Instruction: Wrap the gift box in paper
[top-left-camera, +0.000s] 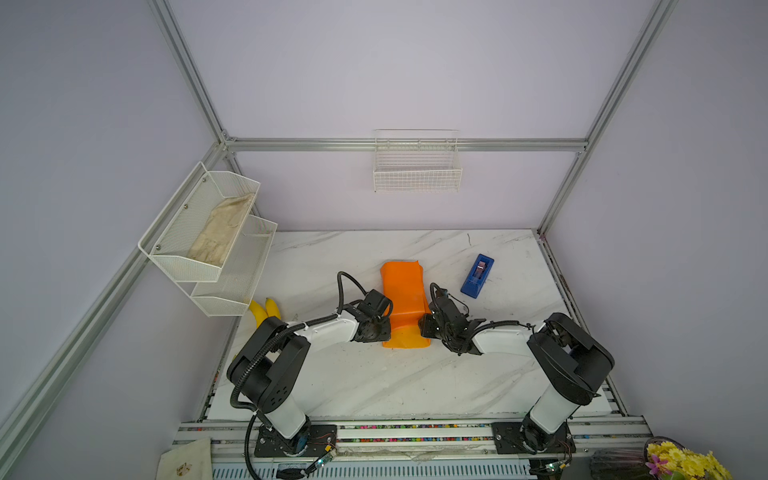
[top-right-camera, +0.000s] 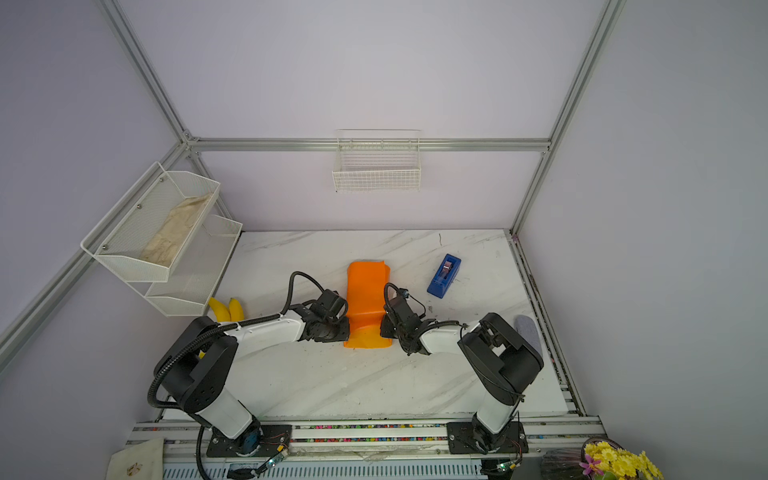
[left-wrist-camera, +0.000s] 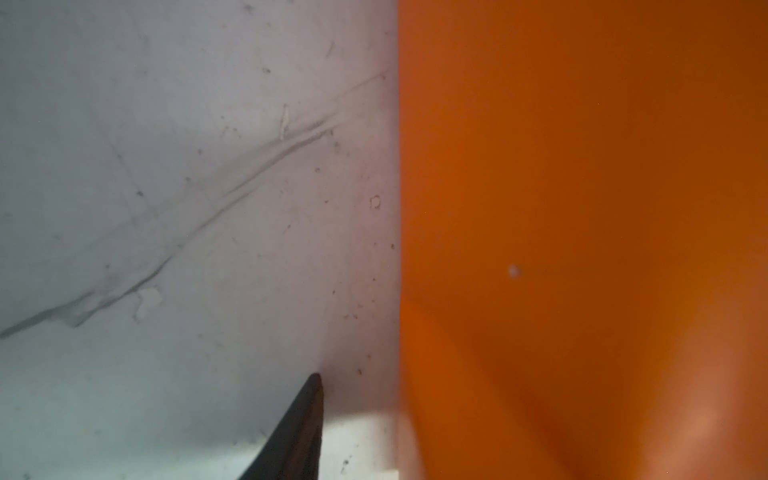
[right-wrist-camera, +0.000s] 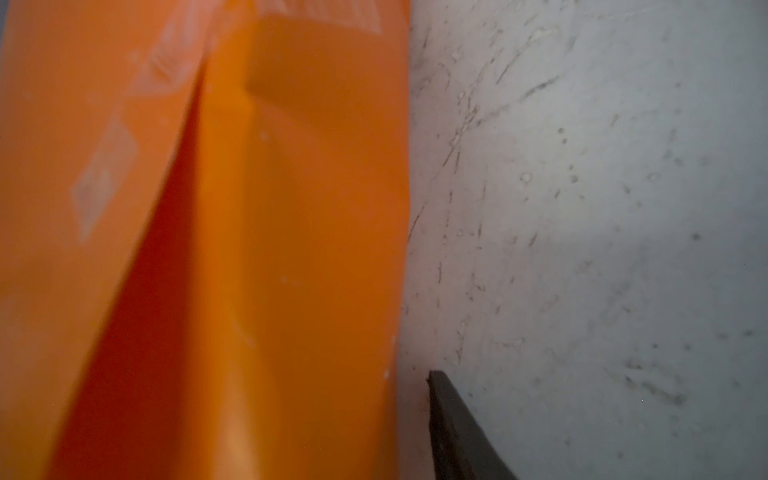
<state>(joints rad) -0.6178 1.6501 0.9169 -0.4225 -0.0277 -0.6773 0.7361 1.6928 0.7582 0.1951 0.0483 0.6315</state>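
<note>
my left gripper (top-left-camera: 380, 330) and right gripper (top-left-camera: 426, 326) flank the paper (top-left-camera: 402, 286) in the lower centre of the frame, one at each long edge. only one finger (left-wrist-camera: 301, 428) shows per wrist view, but both grippers are part open. paper's long axis runs bottom to top of frame. gift box hidden, judged wrapped inside between us. both arms equally near.

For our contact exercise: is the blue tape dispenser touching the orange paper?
Apart. Both top views show bare table between the tape dispenser and the paper.
</note>
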